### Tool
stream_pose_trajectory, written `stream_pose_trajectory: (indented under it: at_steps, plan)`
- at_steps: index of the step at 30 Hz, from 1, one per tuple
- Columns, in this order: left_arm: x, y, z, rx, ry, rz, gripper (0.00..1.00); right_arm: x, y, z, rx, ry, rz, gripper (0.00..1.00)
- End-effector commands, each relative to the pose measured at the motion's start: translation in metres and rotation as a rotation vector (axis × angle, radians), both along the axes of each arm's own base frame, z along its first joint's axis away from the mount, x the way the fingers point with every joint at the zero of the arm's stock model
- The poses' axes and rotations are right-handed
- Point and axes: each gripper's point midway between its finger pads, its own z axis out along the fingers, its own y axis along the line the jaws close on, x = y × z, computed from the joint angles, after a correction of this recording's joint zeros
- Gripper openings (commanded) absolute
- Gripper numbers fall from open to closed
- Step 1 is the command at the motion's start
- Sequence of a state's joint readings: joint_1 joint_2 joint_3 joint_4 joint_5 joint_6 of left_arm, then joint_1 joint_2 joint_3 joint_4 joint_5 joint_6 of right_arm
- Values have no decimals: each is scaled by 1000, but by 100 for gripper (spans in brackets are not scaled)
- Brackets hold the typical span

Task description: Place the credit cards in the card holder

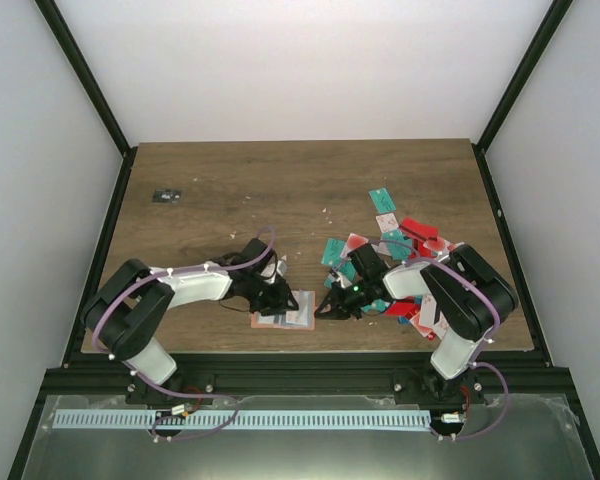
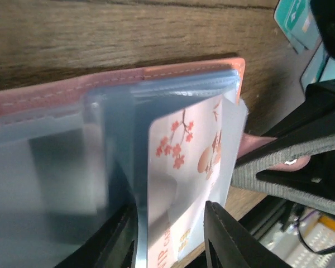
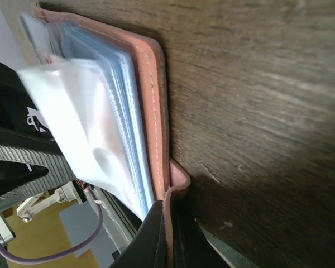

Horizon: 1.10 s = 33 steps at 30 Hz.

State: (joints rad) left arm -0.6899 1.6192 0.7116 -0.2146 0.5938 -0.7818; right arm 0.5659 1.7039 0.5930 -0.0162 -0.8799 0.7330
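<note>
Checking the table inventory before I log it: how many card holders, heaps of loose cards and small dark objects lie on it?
card holder: 1
heap of credit cards: 1 (the cards overlap too much to count singly)
small dark object: 1
Total: 3

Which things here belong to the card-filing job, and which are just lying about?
Job: card holder; flower-print card already sleeved inside it; loose credit cards piled right.
Lying about: small dark object, far left.
</note>
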Motion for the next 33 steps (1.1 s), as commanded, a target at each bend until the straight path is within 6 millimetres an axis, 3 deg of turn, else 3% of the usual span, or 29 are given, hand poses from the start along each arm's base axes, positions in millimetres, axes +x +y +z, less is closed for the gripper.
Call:
stream_pose_trajectory:
  at_steps: [1, 8, 12, 19, 21, 24, 28, 33]
  plan:
    - [-10, 26, -9, 163, 9, -19, 38, 5, -5, -9, -80, -36, -4, 4]
    - [-8, 36, 7, 218, -32, -71, 53, 17, -1, 3, -86, -85, -6, 17]
    - [-3, 40, 18, 261, -53, -94, 58, 26, -4, 14, -117, -141, -11, 38]
    - [2, 44, 39, 274, -101, -147, 59, 34, -9, 40, -133, -225, -38, 66]
    - [4, 44, 44, 272, -119, -158, 59, 35, -9, 48, -125, -243, -49, 70]
    - [8, 45, 45, 277, -137, -169, 54, 36, -4, 65, -70, -278, -47, 72]
    - [9, 47, 33, 298, -130, -190, 38, 29, 14, 94, 119, -307, -3, 71]
    - [10, 51, 16, 332, -115, -214, 26, 19, 32, 99, 208, -275, 28, 67]
